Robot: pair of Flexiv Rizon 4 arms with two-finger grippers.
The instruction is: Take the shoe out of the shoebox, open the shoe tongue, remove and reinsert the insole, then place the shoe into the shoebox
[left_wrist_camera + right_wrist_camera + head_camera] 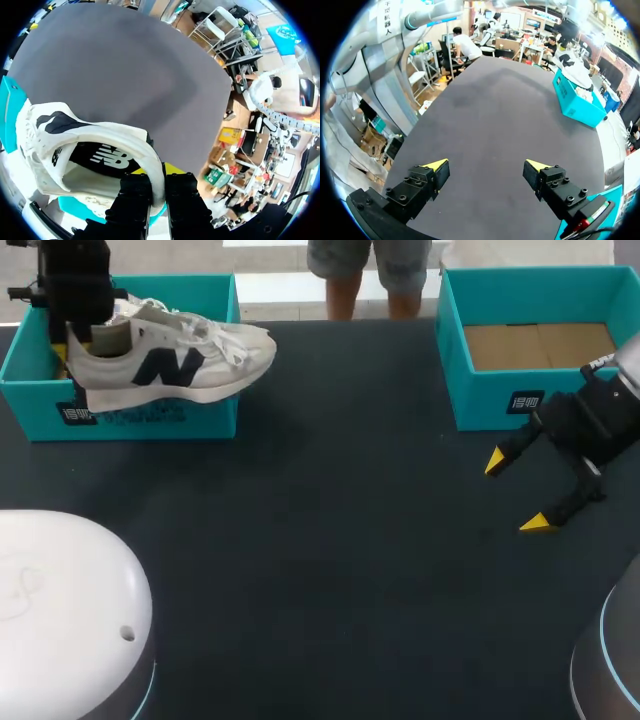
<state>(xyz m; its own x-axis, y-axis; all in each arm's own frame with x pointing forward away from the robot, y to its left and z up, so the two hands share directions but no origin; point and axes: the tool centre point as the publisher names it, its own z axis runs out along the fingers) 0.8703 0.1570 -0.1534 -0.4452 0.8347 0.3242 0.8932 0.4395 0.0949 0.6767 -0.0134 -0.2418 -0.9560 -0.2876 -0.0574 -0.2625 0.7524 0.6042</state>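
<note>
A white sneaker with a dark logo hangs tilted over the front wall of the teal shoebox at the far left, its toe pointing right. My left gripper is shut on the sneaker's heel collar. In the left wrist view the collar sits pinched between the black fingers, and the sneaker opens ahead, showing its dark insole. My right gripper stands open above the mat at the right, nothing between its fingers. From the right gripper the shoebox with the sneaker shows far ahead.
A second teal box with a bare cardboard floor stands at the far right, just behind my right gripper. The dark mat spreads between the two boxes. White rounded robot bases sit at the near left and near right.
</note>
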